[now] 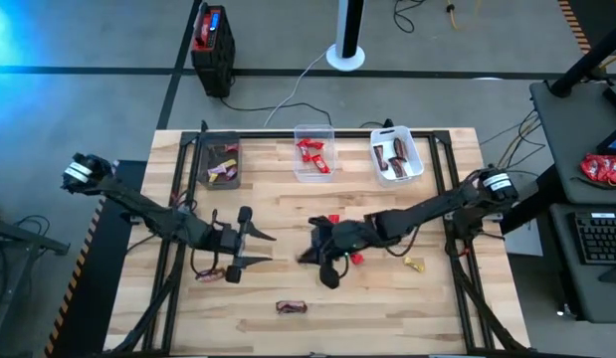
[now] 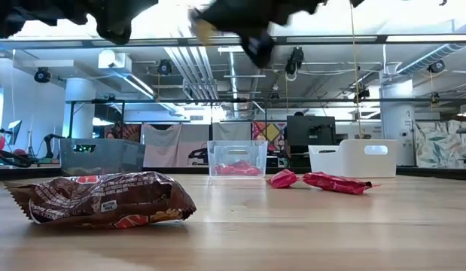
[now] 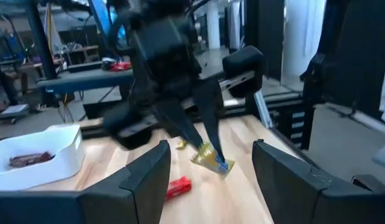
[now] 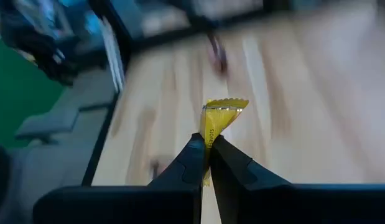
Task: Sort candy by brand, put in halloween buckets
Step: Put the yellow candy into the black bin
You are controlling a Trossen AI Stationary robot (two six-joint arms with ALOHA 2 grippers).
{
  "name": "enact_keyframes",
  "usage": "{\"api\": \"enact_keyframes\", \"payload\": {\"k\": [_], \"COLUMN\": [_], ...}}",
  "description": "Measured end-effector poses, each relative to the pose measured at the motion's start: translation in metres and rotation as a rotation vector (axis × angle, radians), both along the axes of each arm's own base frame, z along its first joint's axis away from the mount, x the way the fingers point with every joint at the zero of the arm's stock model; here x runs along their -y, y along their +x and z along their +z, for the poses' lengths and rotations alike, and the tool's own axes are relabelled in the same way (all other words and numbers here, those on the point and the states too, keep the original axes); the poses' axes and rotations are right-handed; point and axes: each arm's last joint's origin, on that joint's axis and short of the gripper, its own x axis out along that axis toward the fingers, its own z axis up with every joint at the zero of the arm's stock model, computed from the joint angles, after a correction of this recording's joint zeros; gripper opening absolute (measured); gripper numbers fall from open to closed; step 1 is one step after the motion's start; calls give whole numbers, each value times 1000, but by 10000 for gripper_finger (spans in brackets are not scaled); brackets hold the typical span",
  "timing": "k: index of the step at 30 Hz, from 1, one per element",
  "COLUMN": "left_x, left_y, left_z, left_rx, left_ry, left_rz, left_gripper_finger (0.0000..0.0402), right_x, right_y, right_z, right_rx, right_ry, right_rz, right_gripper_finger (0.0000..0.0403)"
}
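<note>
My right gripper (image 1: 317, 254) is over the middle of the table, shut on a small yellow candy (image 4: 220, 118), which also shows in the left wrist view (image 3: 211, 160). My left gripper (image 1: 260, 249) stands open just to its left, level, facing it and holding nothing. Three buckets line the far edge: dark grey (image 1: 220, 161), clear (image 1: 313, 152) with red candy, and white (image 1: 397, 156) with brown bars. Loose candy lies flat on the table: red pieces (image 1: 334, 219) (image 1: 355, 259), a yellow piece (image 1: 415, 264) and a brown bar (image 1: 291, 307). My right gripper pinches the yellow candy by one end of its wrapper (image 4: 209, 140) between its two fingers. The rest of the wrapper sticks out past the fingertips, crimped end (image 4: 226, 104) outermost. The fingers slant down toward the table's left side. The candy is lifted clear of the table.
Another wrapped candy (image 1: 213, 273) lies under my left arm. A black-and-red box (image 1: 212, 40) stands on the floor beyond the far edge. In the low view, a brown bar (image 2: 105, 199) lies close by and red pieces (image 2: 338, 183) farther off.
</note>
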Motion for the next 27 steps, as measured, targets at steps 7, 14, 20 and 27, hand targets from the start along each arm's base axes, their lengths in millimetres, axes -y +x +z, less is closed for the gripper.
{"api": "enact_keyframes", "payload": {"k": [7, 14, 20, 27], "left_x": [3, 5, 4, -2], "left_y": [7, 25, 34, 29], "left_z": [-6, -9, -8, -11], "left_rx": [1, -27, 3, 1], "left_ry": [-4, 31, 76, 104], "left_rz": [0, 48, 96, 152], "left_gripper_finger": [210, 200, 185, 172], "right_x": [15, 24, 24, 23], "right_y": [18, 21, 21, 21], "right_z": [0, -4, -3, -4], "right_rx": [202, 197, 206, 199], "right_ry": [-182, -170, -166, -170], "right_rz": [40, 57, 71, 73], "right_gripper_finger": [13, 13, 13, 13]}}
